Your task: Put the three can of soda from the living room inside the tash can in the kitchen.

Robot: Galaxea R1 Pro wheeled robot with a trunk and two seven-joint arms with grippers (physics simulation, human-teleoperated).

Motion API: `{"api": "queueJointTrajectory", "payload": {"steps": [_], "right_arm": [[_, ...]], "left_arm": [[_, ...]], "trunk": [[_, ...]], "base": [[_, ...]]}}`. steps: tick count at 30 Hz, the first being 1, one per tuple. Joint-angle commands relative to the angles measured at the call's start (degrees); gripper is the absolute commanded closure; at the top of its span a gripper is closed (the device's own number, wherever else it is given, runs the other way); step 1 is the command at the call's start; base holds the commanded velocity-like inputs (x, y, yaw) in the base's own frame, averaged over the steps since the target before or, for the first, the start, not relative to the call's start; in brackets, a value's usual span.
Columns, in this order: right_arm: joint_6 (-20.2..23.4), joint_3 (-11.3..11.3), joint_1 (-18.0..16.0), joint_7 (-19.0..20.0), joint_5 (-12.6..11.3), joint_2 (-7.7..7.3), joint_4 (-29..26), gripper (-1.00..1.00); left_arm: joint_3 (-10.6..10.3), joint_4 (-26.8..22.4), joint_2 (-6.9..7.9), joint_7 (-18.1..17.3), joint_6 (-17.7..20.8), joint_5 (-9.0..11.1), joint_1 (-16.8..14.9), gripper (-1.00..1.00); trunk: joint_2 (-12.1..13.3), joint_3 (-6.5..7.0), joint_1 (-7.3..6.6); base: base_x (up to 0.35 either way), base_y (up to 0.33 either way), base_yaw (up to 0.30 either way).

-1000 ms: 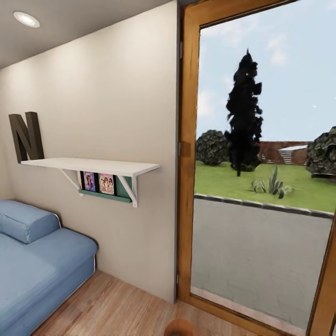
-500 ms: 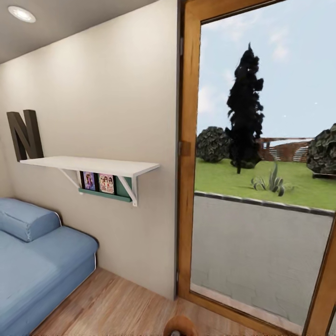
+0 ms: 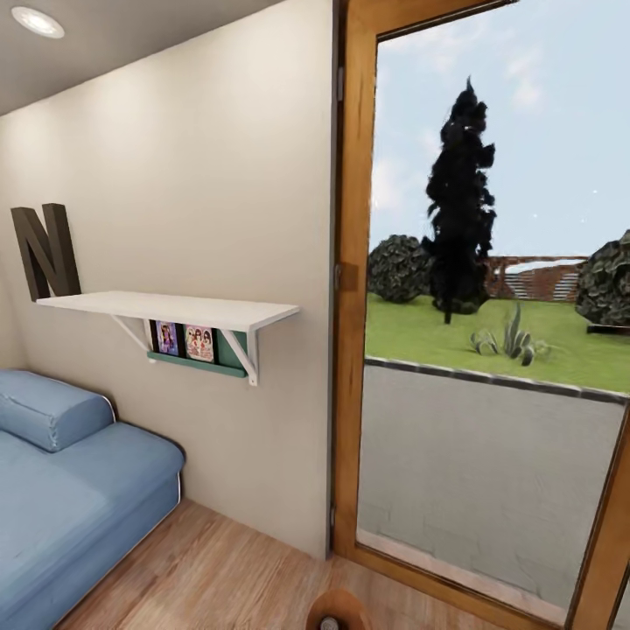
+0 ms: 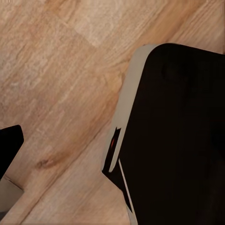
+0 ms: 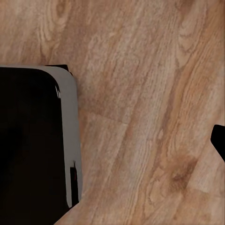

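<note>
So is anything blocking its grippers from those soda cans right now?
Can't say: no cans in sight. The head view faces a wall shelf, a blue sofa and a glass door; both wrist views look down at wood floor.

Pale wood floor (image 5: pixel 140 93) spreads under the camera, its planks running at a slant, with clear grain lines and a joint between boards crossing near the middle. A round knot (image 5: pixel 61 9) in the wood sits close to one corner, and a darker brown blotch (image 5: pixel 180 171) marks a plank well away from it. A large black body with a rounded corner and a light grey rim (image 5: pixel 28 145), part of the robot, lies over the floor beside the knot's side of the planks. A small dark tip (image 5: pixel 219 140) pokes in at the edge opposite the black body, near the blotch; what it belongs to cannot be told.
</note>
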Motion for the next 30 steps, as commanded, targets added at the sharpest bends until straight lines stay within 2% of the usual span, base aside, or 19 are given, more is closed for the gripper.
{"api": "queueJointTrajectory", "payload": {"steps": [1, 6, 12, 30], "right_arm": [[-0.1, 0.0, 0.0, 0.0, 0.0, 0.03, 0.0, -1.0], [-0.2, 0.1, 0.0, -0.1, 0.0, 0.75, 0.0, -1.0], [-0.3, 0.1, 0.0, -0.2, 0.0, 3.01, 0.0, -1.0], [-0.3, 0.2, -0.1, -0.2, 0.1, 3.49, -0.1, -1.0]], "left_arm": [[0.0, 0.0, 0.0, 0.0, 0.0, 0.0, -0.2, -1.0], [0.0, -0.1, -0.07, 0.0, 0.0, -0.1, -0.9, -1.0], [0.0, -0.1, -0.12, 0.0, 0.0, -0.2, -4.0, -1.0], [0.0, 0.0, -0.09, 0.0, 0.0, -0.2, -4.9, -1.0]], "trunk": [[0.0, 0.0, 0.0], [0.0, -0.01, 0.0], [0.0, -0.01, 0.0], [0.0, -0.01, 0.0]], "base": [[0.0, 0.0, 0.0], [0.0, 0.0, 0.0], [0.0, 0.0, 0.0], [0.0, 0.0, 0.0]]}}
